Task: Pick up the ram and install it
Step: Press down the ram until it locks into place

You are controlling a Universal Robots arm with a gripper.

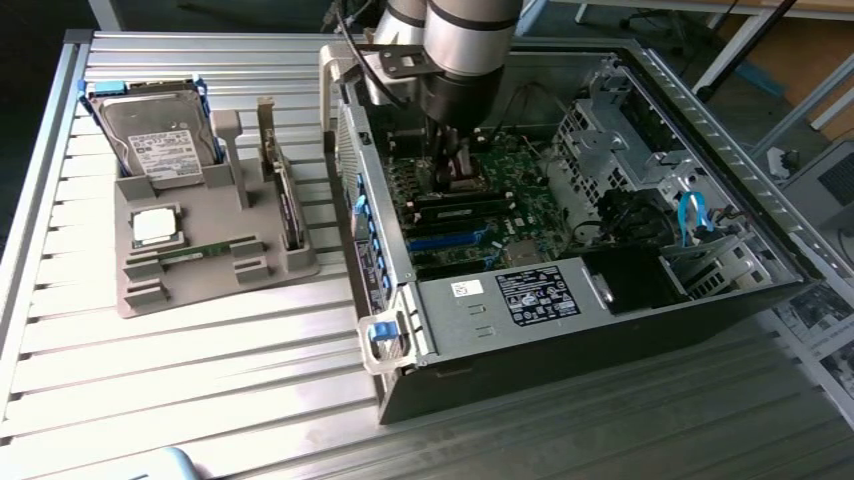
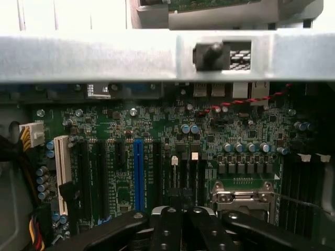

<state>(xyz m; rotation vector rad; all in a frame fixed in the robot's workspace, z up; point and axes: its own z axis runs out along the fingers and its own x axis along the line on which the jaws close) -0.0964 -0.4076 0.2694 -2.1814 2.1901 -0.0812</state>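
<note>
Down inside the open computer case [image 1: 574, 330], my pincer [image 1: 461, 172] sits just over the motherboard [image 1: 501, 215], beside the memory slots [image 1: 461, 205]. From the wrist view its black fingers [image 2: 168, 230] are drawn together, and I cannot make out anything clamped between them; below them lie the slots, the blue one [image 2: 138, 172] among them, and the CPU socket [image 2: 245, 196].

One ram stick [image 1: 207, 252] lies flat in the grey holder [image 1: 214, 270] on the desk [image 1: 160, 380], well apart from the pincer, on the exterior view's left of the case. I see it near the holder's front edge, just beside the square silver CPU chip [image 1: 155, 226].

My arm [image 1: 461, 50] comes down nearly upright from above into the case.

At its far end, the grey holder carries a hard drive [image 1: 154, 135] leaning in its blue-edged cradle, the CPU chip sits in the middle pocket, and a card [image 1: 283, 185] stands on edge along the side nearest the case.
</note>
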